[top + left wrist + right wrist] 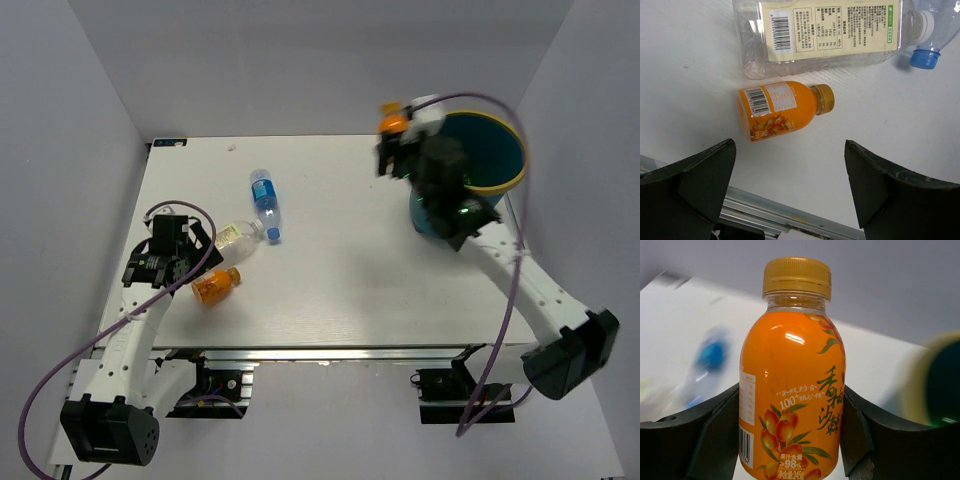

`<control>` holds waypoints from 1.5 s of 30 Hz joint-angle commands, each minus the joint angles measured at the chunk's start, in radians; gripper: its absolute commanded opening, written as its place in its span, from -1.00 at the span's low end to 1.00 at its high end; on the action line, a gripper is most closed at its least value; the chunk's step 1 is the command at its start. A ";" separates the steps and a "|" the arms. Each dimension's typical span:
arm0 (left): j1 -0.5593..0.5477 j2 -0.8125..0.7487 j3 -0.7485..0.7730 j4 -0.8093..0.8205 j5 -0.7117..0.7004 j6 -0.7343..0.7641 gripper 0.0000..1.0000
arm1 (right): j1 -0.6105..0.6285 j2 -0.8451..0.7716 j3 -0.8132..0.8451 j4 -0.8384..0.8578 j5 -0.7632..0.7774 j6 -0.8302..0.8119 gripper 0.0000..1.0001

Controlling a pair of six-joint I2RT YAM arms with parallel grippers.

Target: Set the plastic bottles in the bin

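My right gripper (790, 426) is shut on an orange-filled bottle (792, 385) with a gold cap, held upright between both fingers. From above, that bottle (393, 122) hangs just left of the dark teal bin (497, 150) with its yellow rim, my right gripper (392, 152) under it. A second orange bottle (782, 110) lies on its side on the table, beyond my open left gripper (790, 150), which holds nothing. Past it lies a clear bottle with a white label (825, 35). A clear blue-labelled bottle (265, 203) with a blue cap (925, 57) lies further in.
The table's metal front rail (790, 215) runs just under my left fingers. Grey walls close in the table on three sides. The bin stands at the table's back right corner, partly hidden by my right arm (500, 250). Purple cables (505, 330) loop off both arms.
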 commanded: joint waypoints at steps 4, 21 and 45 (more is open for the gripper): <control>-0.002 0.012 0.055 0.020 0.028 -0.013 0.96 | -0.367 -0.034 0.111 -0.070 0.041 0.030 -0.17; -0.002 0.106 0.036 -0.044 0.046 0.171 0.96 | -0.579 -0.049 0.168 -0.185 -0.283 -0.017 0.79; -0.122 0.239 -0.115 0.098 0.090 0.076 0.96 | -0.579 -0.202 0.059 -0.075 -0.358 -0.045 0.79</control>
